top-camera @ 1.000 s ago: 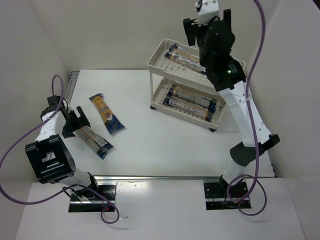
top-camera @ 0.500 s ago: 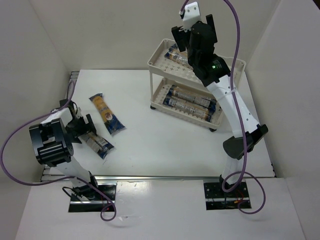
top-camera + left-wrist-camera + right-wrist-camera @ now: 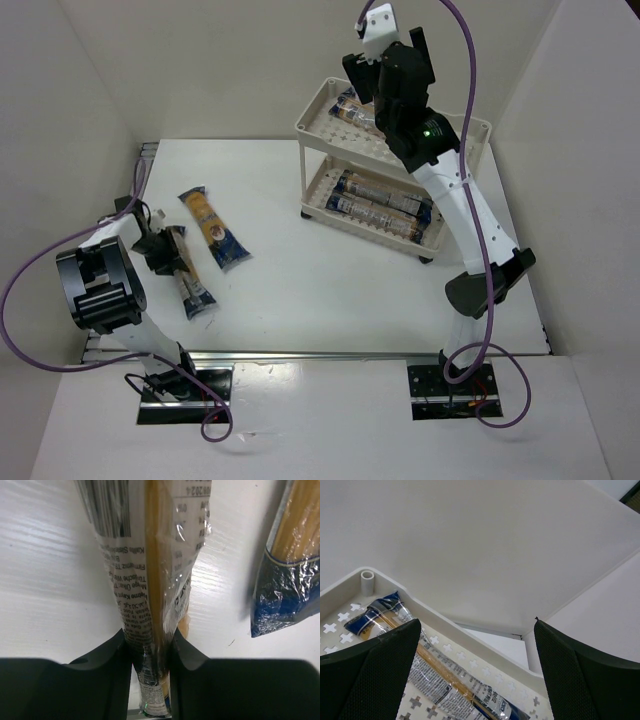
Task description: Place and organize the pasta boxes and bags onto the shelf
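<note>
Top external coverage is taken up mostly by the white worktop [image 3: 300,290], on whose far right side the shelf [image 3: 318,105] is stood. Three packets are already stowed there: one upper-tier packet [image 3: 362,117] is laid along the top tray, and two lower-tier packets [image 3: 380,200] are laid side by side below.

Two packets are left on the worktop, well apart from the shelf. The loose packet [image 3: 213,230] is seen lying free near the left side. Just beside it, the held packet [image 3: 190,285] is clamped near its middle by the left end effector [image 3: 160,248], with the bag pinched flat between the jaws in the left wrist view.

The right end effector [image 3: 385,70] is held above the back of the top tray with its fingers spread wide and nothing between them.

The step in hand is judged to be the pick-up of the fourth packet. A lift clear of the worktop is called for next, then a carry across to the shelf, where free room is seen on the top tray. Sagging of the long bag should be expected, since it is gripped only near its middle.
</note>
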`<move>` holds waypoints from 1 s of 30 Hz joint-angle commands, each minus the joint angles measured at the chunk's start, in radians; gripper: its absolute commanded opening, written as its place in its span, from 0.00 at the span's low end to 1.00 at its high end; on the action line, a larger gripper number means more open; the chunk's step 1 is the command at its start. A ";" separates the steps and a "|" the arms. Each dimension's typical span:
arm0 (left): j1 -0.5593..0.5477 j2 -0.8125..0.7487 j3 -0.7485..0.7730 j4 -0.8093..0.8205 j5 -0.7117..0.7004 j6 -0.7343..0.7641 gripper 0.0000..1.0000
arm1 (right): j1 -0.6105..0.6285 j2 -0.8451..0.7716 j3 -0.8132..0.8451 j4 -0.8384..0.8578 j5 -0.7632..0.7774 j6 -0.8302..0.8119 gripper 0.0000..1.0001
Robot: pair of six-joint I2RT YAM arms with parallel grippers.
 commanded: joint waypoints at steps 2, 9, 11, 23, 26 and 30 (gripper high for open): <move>-0.013 -0.045 0.025 0.024 0.085 0.132 0.00 | -0.001 -0.032 0.020 0.039 0.014 -0.020 0.97; -0.044 -0.301 0.063 0.066 -0.082 0.517 0.00 | -0.001 -0.080 0.000 0.039 0.014 -0.038 0.96; -0.061 -0.360 0.063 0.067 -0.093 0.563 0.00 | -0.001 -0.098 0.000 0.039 0.005 -0.038 0.96; -0.229 -0.456 0.461 0.370 -0.417 0.835 0.00 | -0.001 -0.222 -0.058 0.140 0.120 -0.119 0.96; -0.288 -0.344 0.687 0.473 -0.460 0.932 0.00 | -0.030 -0.294 -0.119 0.169 0.143 -0.144 0.96; -0.464 -0.218 0.937 0.669 -0.498 1.233 0.00 | -0.105 -0.385 -0.193 0.169 0.132 -0.135 0.96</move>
